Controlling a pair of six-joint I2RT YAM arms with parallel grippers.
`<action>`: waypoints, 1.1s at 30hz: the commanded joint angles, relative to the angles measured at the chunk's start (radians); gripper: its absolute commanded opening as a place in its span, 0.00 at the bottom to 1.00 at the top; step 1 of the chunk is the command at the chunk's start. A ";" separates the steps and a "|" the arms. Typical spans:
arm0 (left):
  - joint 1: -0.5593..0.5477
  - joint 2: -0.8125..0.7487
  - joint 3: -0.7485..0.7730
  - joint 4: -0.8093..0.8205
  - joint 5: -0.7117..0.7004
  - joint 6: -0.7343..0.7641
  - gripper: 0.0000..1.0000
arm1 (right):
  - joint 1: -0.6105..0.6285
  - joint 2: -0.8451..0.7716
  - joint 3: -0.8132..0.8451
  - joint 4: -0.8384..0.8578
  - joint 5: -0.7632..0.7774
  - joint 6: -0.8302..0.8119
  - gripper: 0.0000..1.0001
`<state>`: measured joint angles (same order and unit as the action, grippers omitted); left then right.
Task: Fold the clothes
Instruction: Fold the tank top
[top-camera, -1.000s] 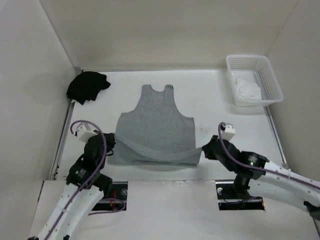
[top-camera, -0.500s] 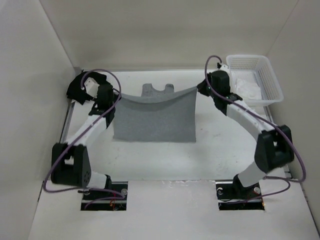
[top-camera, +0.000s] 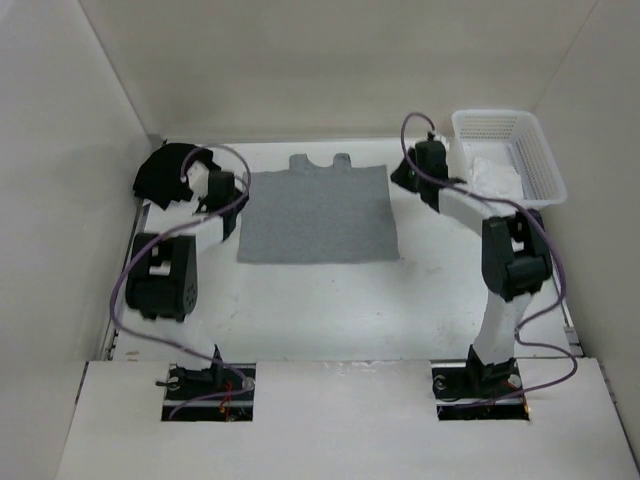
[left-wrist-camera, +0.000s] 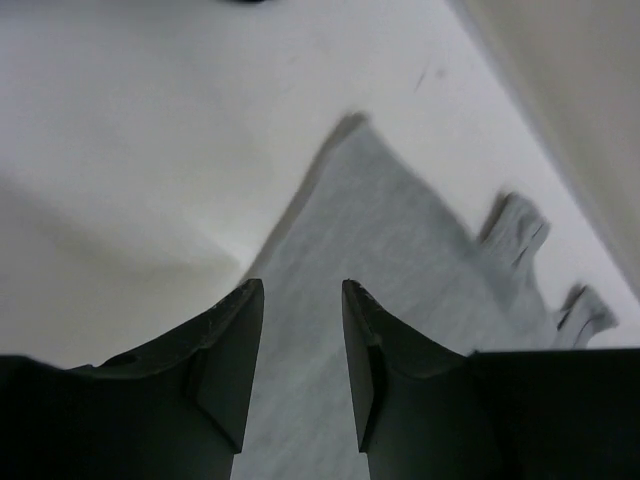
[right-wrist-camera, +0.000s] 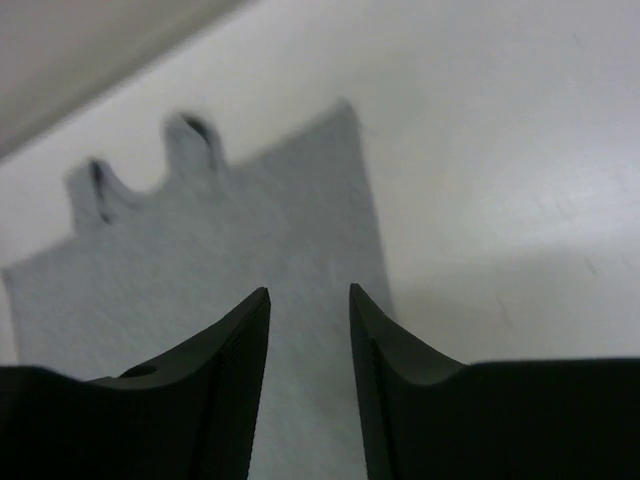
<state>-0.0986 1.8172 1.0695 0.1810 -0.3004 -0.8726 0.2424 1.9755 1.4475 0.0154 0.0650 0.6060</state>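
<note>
- A second ago both arms were low at 6 o'clock, each pinching a bottom corner of the top (top-camera: 315, 215). They have since swung that edge up and away towards 12 o'clock.
- Now the bottom edge lies over the upper part, so the top is folded in half. It looks like a neat grey rectangle, and just the straps (top-camera: 318, 160) poke out at its far side.
- I think the first fold is done. A fold from side to side may come next.
- The top lies flat on the table (top-camera: 320, 310), a bit past the middle, towards 12 o'clock.
- The left gripper (top-camera: 230, 192) is at 10 o'clock of the top. Its jaws are partly apart and nothing is between them. It has let go.
- The right gripper (top-camera: 401, 176) is at 2 o'clock of the top. Its jaws are apart too and hold nothing.
- I cannot tell if either gripper is brushing the cloth.
- The black garment (top-camera: 165, 172) sits off at 10 o'clock.
</note>
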 joint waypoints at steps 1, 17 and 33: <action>-0.034 -0.316 -0.278 0.110 -0.048 -0.019 0.35 | 0.044 -0.245 -0.226 0.136 0.061 0.028 0.38; -0.029 -0.610 -0.755 0.135 0.196 -0.097 0.44 | 0.174 -0.728 -0.923 0.285 0.105 0.132 0.41; 0.014 -0.472 -0.784 0.271 0.152 -0.143 0.26 | 0.136 -0.557 -0.941 0.339 0.036 0.238 0.48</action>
<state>-0.0921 1.3231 0.3031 0.4026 -0.1356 -1.0115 0.3782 1.4197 0.4923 0.2775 0.1173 0.8089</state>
